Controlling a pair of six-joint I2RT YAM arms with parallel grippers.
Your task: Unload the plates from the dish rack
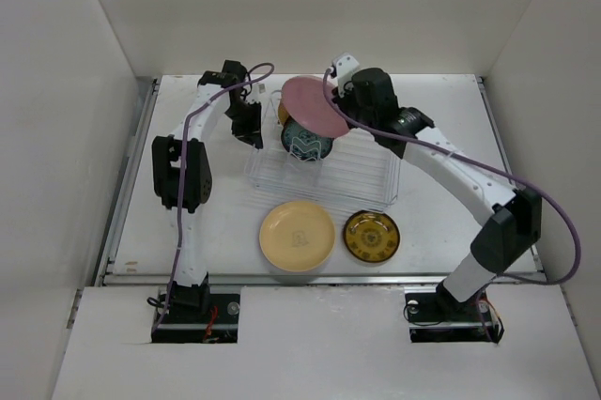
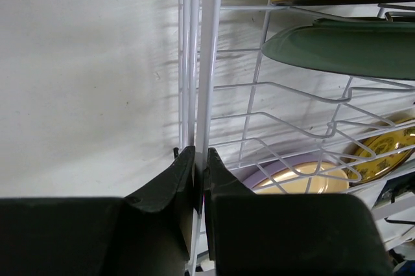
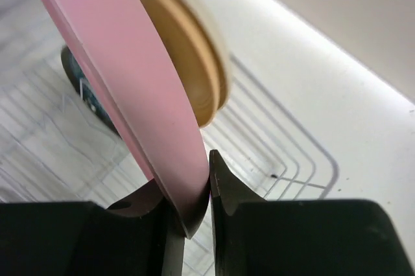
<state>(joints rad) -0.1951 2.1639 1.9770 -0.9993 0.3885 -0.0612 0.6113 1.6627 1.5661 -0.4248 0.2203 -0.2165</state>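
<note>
The white wire dish rack (image 1: 366, 175) stands mid-table. My right gripper (image 1: 338, 107) is shut on the rim of a pink plate (image 1: 313, 104) and holds it tilted above the rack's back; the right wrist view shows my gripper (image 3: 200, 201) clamped on the pink plate (image 3: 123, 69). A tan-orange plate (image 3: 188, 62) and a teal patterned dish (image 1: 306, 143) stand in the rack. My left gripper (image 1: 254, 133) is shut on the rack's left rim wire (image 2: 209, 62). A cream plate (image 1: 297, 235) with a lavender outside lies beside the dark-yellow patterned plate (image 1: 371, 236), in front of the rack.
White walls enclose the table on three sides. The table's metal front edge (image 1: 310, 278) runs just below the two plates. The purple cables (image 1: 563, 222) loop beside both arms.
</note>
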